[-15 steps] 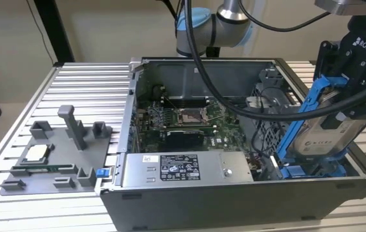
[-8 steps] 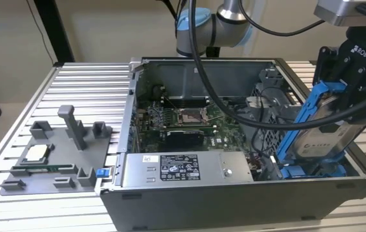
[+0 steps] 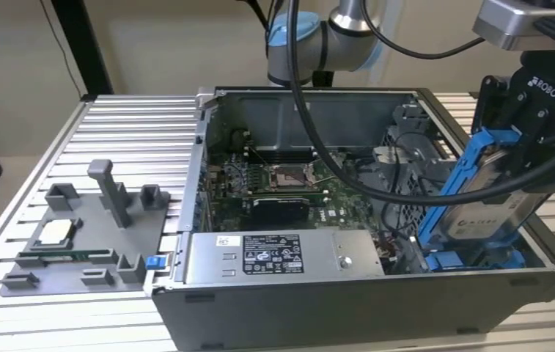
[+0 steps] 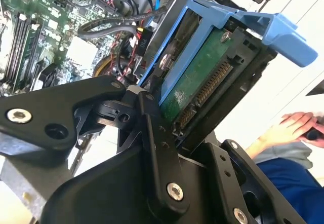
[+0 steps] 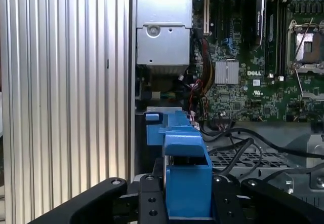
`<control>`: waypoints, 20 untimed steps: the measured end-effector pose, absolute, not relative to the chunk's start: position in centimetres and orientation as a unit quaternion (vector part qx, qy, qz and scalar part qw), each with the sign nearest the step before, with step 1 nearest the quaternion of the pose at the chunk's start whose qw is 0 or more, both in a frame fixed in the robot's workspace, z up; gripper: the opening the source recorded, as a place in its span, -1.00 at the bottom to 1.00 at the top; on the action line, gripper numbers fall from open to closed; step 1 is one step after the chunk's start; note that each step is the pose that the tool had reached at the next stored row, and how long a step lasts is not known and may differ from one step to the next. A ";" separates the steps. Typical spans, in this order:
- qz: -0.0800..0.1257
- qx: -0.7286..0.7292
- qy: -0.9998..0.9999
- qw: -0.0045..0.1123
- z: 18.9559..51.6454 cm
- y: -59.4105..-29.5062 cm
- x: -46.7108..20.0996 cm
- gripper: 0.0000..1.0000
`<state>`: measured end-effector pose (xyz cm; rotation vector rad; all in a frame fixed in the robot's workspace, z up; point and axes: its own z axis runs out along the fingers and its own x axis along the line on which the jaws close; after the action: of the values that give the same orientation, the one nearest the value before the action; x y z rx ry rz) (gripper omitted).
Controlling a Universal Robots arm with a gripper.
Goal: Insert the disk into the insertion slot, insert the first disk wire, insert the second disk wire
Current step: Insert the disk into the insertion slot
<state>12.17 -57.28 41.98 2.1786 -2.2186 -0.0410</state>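
The case sits on the surface; a tray lies beside it on the exterior view's left; the disk stands tilted at the case's opposite end.

The disk is silver-beige with a white label, and its underside shows as a green circuit board in the second wrist view. Its frame is bright blue. The hand is matt black, and the arm is grey with pale blue caps. The counter is silver, ribbed in long parallel stripes. The case is dark grey, the motherboard green, the cables black and a few wires red. The supply box is light grey with a black-and-white label. The tray is plain grey.
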 end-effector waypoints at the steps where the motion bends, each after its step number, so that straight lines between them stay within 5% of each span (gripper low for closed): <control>1: -0.013 0.700 -0.713 0.016 41.9 -57.3 12.2 -1.00; 20: -0.015 0.701 -0.713 0.014 40.1 -57.1 12.6 -1.00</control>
<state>12.60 -57.09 40.09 2.1814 -2.2212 -0.0472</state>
